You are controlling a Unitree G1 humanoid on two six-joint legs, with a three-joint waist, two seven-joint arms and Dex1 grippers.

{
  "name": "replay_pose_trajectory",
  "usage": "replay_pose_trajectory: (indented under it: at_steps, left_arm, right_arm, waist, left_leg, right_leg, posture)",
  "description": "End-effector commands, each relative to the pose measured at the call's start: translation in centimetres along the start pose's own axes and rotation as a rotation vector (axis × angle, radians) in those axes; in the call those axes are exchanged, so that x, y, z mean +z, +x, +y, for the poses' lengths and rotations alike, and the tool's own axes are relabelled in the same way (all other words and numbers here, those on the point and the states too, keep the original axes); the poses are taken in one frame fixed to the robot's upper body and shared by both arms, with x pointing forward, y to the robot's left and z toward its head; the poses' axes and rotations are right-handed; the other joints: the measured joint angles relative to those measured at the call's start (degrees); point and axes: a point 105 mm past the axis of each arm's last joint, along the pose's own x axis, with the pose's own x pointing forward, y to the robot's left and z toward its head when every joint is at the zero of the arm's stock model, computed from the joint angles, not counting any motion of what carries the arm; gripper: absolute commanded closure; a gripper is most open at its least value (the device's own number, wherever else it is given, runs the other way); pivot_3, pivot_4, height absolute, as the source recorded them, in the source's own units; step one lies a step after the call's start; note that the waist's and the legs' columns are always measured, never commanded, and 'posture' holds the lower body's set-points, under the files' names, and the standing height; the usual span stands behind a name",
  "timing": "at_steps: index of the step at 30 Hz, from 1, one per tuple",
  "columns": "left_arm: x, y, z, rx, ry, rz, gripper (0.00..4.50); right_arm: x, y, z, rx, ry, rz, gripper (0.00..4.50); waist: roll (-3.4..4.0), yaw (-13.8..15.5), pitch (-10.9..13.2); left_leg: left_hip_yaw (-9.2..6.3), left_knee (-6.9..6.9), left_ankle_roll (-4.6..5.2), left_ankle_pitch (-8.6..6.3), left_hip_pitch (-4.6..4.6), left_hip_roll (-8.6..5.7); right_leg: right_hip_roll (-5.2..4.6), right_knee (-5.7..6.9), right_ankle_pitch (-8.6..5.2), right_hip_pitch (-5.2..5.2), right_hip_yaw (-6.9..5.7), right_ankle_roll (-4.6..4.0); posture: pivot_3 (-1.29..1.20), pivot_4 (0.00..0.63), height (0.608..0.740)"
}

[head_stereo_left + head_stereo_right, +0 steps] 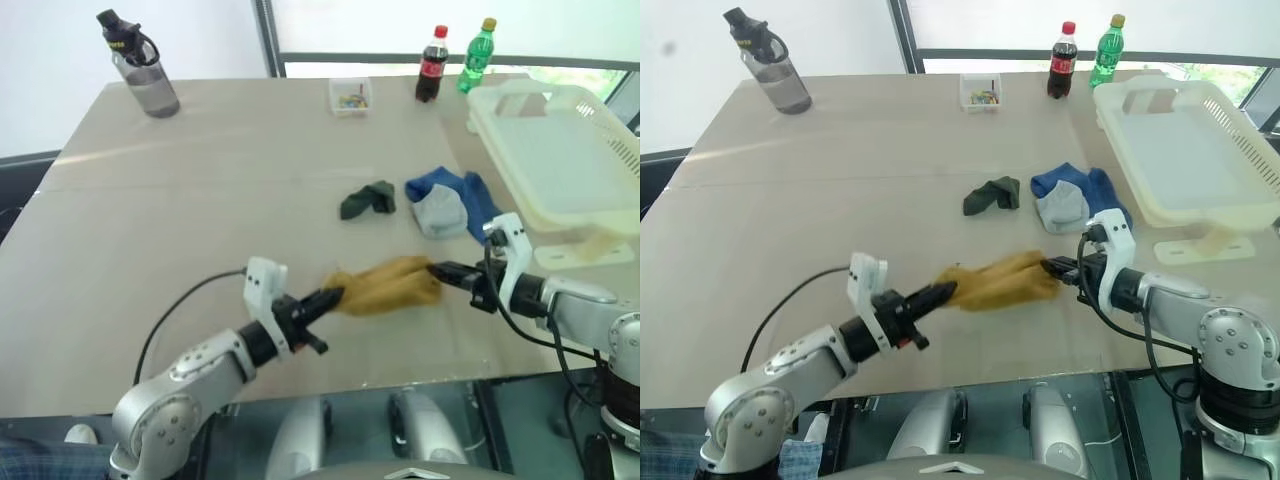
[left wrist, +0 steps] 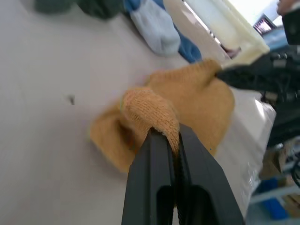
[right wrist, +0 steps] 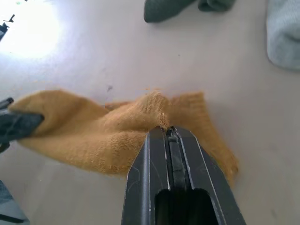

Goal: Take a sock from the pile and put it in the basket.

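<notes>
Your left fingers (image 1: 330, 297) pinching shut on one end of sock (image 1: 388, 285); right fingers (image 1: 447, 271) clamping opposite end. Sock hanging slack between them, sagging onto counter (image 1: 200, 200), mid-knit bunching. Handling as light, soft, floppy, not fragile; knit giving good friction, so thick fold near end looks like safest hold. Sock lying near side of pile (image 1: 440, 205), well short of basket (image 1: 560, 160), which is sitting beyond your right fingers at counter edge.

Our arms are silver-grey with black wrists, white camera blocks, loose black cables, and slim black two-fingered end effectors.
</notes>
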Motion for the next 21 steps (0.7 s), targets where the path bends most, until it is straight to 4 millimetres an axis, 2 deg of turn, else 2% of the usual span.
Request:
replay_pose_trajectory:
  at_steps: [1,4,8,14,18,21]
  left_arm:
    - [-0.3,-0.4,-0.1,-0.031,0.021,-0.032,4.42]
    - [-1.1,-0.6,0.4,-0.029,0.034,-0.045,4.42]
    - [-1.0,-0.7,1.1,-0.023,0.083,-0.096,4.42]
    - [0.1,0.0,0.4,-0.072,0.127,-0.156,4.42]
    - [1.5,0.7,-0.5,-0.107,0.126,-0.193,4.42]
    - [1.4,1.3,-0.6,-0.108,0.114,-0.161,4.42]
  right_arm:
    - [0.5,-0.8,0.1,-0.016,-0.027,-0.022,4.50]
    - [0.4,-0.8,-0.1,-0.031,-0.025,-0.018,4.50]
    - [1.1,-1.2,0.1,-0.025,-0.039,-0.042,4.50]
    - [2.4,-1.6,-0.1,-0.033,-0.058,-0.075,4.50]
    - [2.9,-1.5,-0.2,-0.042,-0.062,-0.090,4.50]
    - [2.9,-1.2,-0.6,-0.057,-0.055,-0.088,4.50]
  waist:
    - [0.00,0.08,0.00]
    - [0.00,0.08,0.00]
    - [0.00,0.09,0.00]
    - [0.00,0.11,0.00]
    - [-0.01,0.14,0.00]
    - [-0.01,0.12,0.00]
  left_leg:
    - [-0.01,0.00,0.00,0.00,0.00,0.01]
    - [0.01,0.00,0.00,0.00,0.01,0.01]
    - [0.02,0.00,0.00,0.00,-0.01,0.02]
    - [0.02,0.00,0.01,0.00,-0.02,0.03]
    - [0.01,0.00,0.01,0.00,-0.02,0.02]
    - [0.01,0.00,0.01,0.00,-0.02,0.03]
  right_leg:
    - [0.00,0.00,0.00,0.01,-0.01,0.00]
    - [0.00,-0.03,-0.02,0.01,0.00,0.01]
    - [0.00,-0.04,-0.02,0.00,0.00,0.00]
    - [0.00,-0.06,-0.02,0.01,0.00,0.01]
    - [0.01,-0.05,0.00,0.01,0.00,0.04]
    - [0.02,-0.05,0.11,0.01,0.00,0.23]
  posture:
    - [0.00,0.150,0.740]
    - [0.00,0.150,0.740]
    - [0.00,0.150,0.740]
    - [0.00,0.150,0.740]
    - [0.00,0.150,0.740]
    - [0.00,0.150,0.740]
